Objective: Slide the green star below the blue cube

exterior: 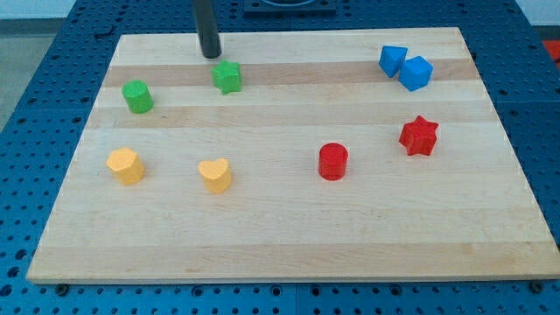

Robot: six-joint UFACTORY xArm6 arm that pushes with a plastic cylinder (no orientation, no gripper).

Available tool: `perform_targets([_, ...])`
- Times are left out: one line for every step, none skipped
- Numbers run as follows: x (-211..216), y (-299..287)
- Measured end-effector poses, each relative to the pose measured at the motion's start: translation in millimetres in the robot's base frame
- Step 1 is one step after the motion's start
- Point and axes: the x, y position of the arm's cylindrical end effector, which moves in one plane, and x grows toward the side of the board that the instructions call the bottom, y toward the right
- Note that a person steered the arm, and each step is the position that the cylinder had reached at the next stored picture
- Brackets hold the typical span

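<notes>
The green star (227,77) lies near the view's top, left of centre, on the wooden board (289,245). The blue cube (416,73) sits at the top right, touching a blue triangular block (393,60) on its left. My tip (211,55) is just above and slightly left of the green star, very close to it; I cannot tell if they touch. The blue cube is far to the star's right.
A green cylinder (137,96) is at the left. A yellow pentagon-like block (126,165) and a yellow heart (215,175) lie lower left. A red cylinder (332,162) and a red star (418,136) lie right of centre, below the blue cube.
</notes>
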Motion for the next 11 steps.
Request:
perform_targets([20, -26])
perform_targets([53, -19])
perform_targets([90, 18])
perform_targets([112, 70])
perform_targets([111, 68])
perform_targets([93, 41])
perform_targets([80, 23])
perform_targets([63, -4])
perform_targets([38, -7])
perform_targets([47, 30])
perform_targets([69, 77])
